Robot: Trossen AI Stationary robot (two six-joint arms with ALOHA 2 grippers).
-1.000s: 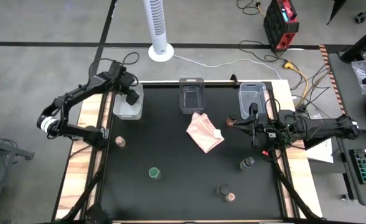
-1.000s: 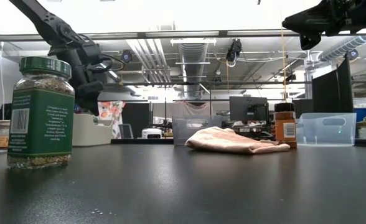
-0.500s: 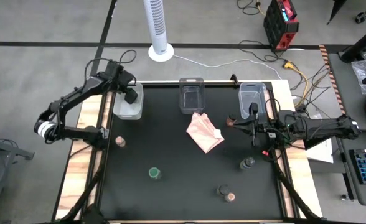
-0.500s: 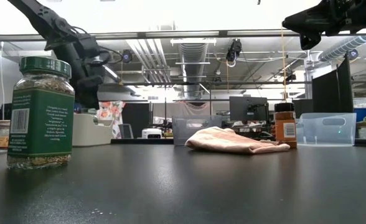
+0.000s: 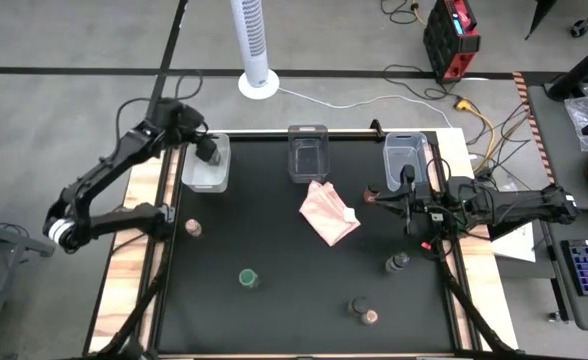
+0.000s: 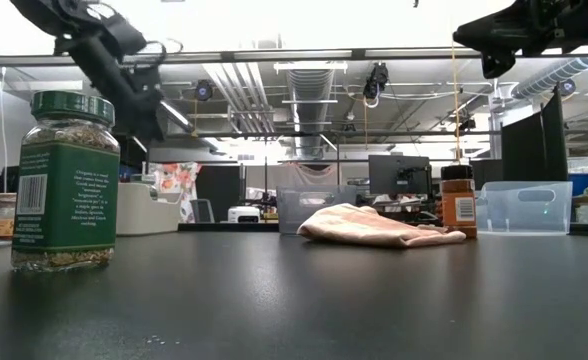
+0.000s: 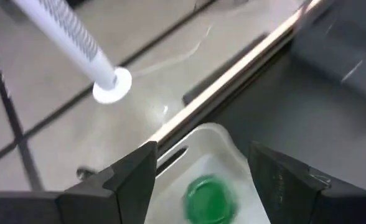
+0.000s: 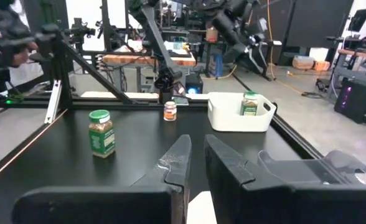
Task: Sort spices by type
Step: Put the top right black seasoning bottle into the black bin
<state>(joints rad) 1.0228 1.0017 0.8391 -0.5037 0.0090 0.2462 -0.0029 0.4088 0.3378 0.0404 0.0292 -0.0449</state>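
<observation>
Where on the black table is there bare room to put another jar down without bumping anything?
The widest bare patch of the table lies between the pink cloth and the green-lidded jar, with the small jar at the left edge bordering it. The front left corner is also free. It is crowded front right, around the three jars, and along the back by the bins.

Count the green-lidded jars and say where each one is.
2. One green-lidded jar sits inside the white bin at the table's far left, under the left gripper. The other stands on the black table, front left. None seems hidden.
</observation>
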